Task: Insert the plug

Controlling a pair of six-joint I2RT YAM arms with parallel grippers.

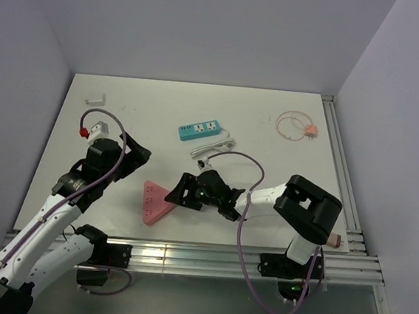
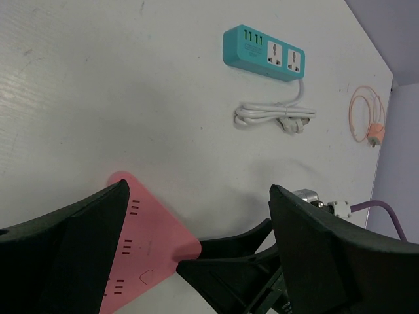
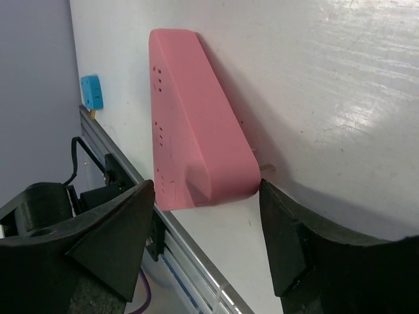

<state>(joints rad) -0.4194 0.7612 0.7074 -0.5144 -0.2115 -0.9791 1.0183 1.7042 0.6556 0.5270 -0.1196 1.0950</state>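
Far left on the counter (image 1: 162,108) there's a small white plug (image 1: 94,100) near the back. The left hand (image 1: 136,152) hovers closer in, fingers spread wide with nothing between them. The pink triangular socket block (image 1: 155,200) lies flat near the front edge, and the right hand (image 1: 179,191) is wide open too, one corner of the block right at its gap. The teal power strip (image 1: 199,130) sits further back, with a peach cable (image 1: 296,125) far right.

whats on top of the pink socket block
Nothing sits on the pink socket block: its top shows only bare slots. The right gripper covers one corner in the top view, and the left gripper hides part of it in the left wrist view.
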